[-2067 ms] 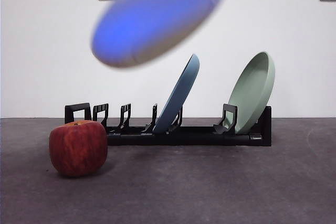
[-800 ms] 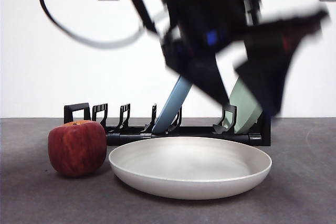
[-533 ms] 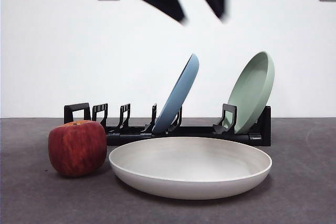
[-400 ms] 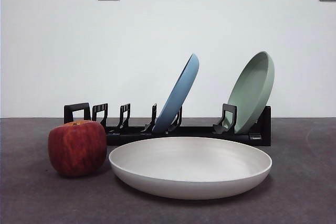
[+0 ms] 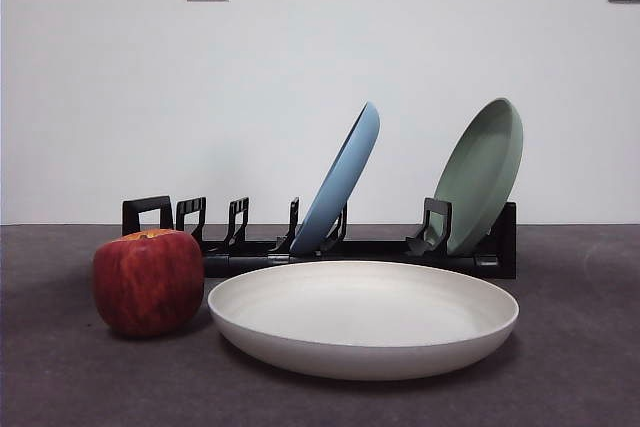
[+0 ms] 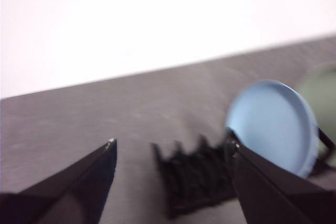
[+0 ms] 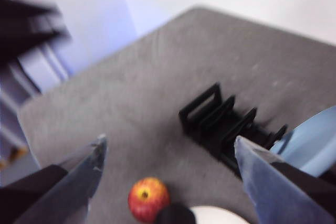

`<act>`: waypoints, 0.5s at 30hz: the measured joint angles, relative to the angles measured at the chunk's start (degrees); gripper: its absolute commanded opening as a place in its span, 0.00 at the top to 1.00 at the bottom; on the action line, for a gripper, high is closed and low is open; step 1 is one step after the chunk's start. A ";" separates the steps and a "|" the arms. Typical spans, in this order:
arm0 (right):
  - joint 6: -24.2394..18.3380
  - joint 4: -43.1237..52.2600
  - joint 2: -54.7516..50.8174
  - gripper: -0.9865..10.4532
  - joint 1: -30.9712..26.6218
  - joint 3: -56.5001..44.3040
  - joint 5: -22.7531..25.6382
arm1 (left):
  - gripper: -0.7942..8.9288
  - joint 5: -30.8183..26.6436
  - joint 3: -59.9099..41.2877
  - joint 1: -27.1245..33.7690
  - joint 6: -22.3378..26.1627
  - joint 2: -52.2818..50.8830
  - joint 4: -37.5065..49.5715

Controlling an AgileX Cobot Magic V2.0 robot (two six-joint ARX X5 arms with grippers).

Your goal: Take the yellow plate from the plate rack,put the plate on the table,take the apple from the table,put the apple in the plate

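The yellow plate [image 5: 362, 317], cream and shallow, lies flat on the table [image 5: 560, 367] in front of the plate rack [image 5: 330, 247]. The dark red apple [image 5: 148, 281] stands on the table just left of the plate, close to its rim. In the right wrist view the apple [image 7: 148, 199] shows below, with a sliver of the plate [image 7: 215, 215] beside it. My right gripper [image 7: 168, 145] is open and empty, high above them. My left gripper [image 6: 173, 148] is open and empty, high above the rack [image 6: 194, 177]. Neither gripper shows in the front view.
A light blue plate [image 5: 340, 179] and a pale green plate [image 5: 482, 175] lean in the rack's slots; the slots at its left end stand bare. The blue plate [image 6: 273, 127] also shows in the left wrist view. A white wall with two sockets stands behind.
The yellow plate came down from the air and was set flat on the table beside the apple. The arm let go of it and rose out of the front view.
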 measured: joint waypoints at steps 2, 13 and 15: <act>-1.53 -2.12 3.04 0.55 3.10 1.75 2.29 | 0.56 -0.02 0.00 2.73 0.00 -3.32 -0.98; -6.47 -4.90 21.90 0.55 13.33 8.96 9.05 | 0.57 0.00 0.04 6.25 -0.02 -18.27 -5.44; -6.82 -4.79 26.36 0.55 14.05 9.88 9.03 | 0.57 0.00 0.04 6.25 -0.02 -19.26 -7.91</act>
